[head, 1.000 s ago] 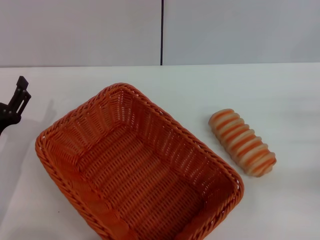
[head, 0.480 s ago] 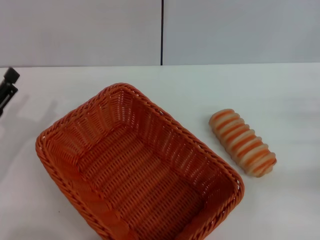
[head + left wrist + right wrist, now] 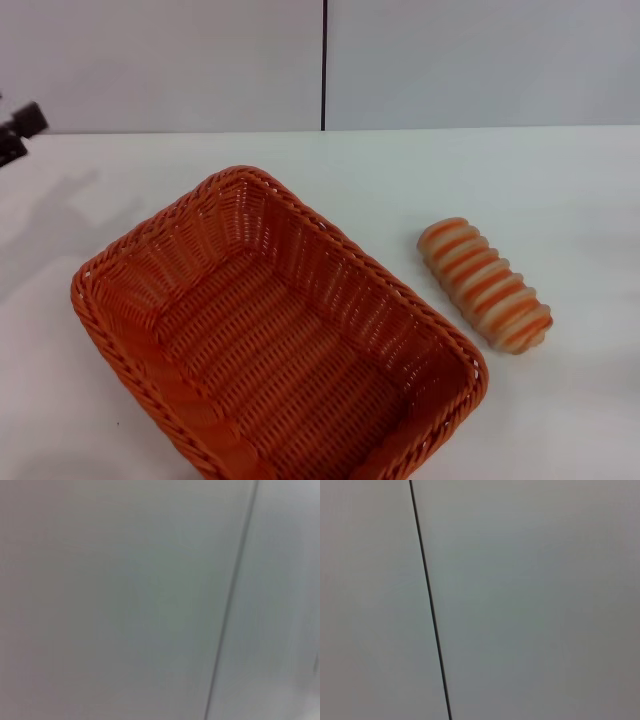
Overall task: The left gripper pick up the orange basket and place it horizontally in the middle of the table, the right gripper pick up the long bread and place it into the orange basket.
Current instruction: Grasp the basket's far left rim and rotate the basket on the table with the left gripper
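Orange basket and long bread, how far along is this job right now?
Nothing looks finished. The orange basket sits empty and diagonal on the table, not horizontal. The long bread lies on the table beside it, apart from its rim. Only a tip of the left gripper shows at the far left edge, holding nothing. Squaring the basket and loading the bread remain.

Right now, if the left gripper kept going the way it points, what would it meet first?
Probably the wall: the left wrist view shows only wall panels with a seam. The left gripper sits at the table's far left edge, away from the orange basket.
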Motion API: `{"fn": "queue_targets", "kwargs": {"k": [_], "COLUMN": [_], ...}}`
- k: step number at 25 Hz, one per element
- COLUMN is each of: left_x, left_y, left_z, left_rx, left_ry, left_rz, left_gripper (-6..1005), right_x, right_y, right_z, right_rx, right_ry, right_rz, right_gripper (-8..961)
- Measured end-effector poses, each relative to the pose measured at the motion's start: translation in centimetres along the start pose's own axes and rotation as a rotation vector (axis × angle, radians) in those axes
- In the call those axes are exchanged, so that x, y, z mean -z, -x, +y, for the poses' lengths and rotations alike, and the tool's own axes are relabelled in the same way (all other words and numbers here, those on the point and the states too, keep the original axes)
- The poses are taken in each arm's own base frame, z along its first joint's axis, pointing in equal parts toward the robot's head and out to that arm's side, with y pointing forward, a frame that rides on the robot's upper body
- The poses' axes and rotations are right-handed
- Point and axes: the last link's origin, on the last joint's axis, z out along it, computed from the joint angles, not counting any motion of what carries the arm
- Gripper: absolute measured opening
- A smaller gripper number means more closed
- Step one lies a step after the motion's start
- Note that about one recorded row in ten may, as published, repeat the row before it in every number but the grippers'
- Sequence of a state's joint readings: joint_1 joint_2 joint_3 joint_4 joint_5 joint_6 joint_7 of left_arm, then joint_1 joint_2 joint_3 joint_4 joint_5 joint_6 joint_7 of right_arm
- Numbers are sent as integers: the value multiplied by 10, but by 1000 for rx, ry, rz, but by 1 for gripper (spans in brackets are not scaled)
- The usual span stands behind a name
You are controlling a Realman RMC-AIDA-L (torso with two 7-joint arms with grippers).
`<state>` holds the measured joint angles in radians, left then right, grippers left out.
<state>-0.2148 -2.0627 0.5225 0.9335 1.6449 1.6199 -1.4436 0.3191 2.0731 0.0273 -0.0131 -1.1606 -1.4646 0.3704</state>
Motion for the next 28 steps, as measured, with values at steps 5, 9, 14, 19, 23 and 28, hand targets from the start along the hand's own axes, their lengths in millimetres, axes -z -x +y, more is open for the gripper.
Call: {"fn": "queue_targets", "kwargs": {"k": [5, 9, 14, 19, 23, 28], "left_x": [-18, -35, -49, -60, -87, -108], "left_y": [-27, -50, -61, -63, -55, -38], "left_z": [3, 15, 31, 46, 61, 68], "left_rx": [-80, -141, -233, -290, -383, -463], "left_ry": [41, 76, 99, 123, 125, 114], "left_rz": [-235, -398, -559, -652, -775, -792], "left_gripper": [814, 814, 814, 814, 813, 798], "right_x": [3, 6, 8, 9, 7, 6], "right_y": [0, -1, -2, -3, -4, -5], "right_z": [-2, -3, -2, 0, 5, 8], "right_rx": [3, 1, -5, -16, -27, -32], "right_ry": [-7, -11, -14, -13, -2, 11], "right_rz": [3, 7, 11, 11, 8, 11], "right_gripper": [587, 588, 588, 588, 587, 587]}}
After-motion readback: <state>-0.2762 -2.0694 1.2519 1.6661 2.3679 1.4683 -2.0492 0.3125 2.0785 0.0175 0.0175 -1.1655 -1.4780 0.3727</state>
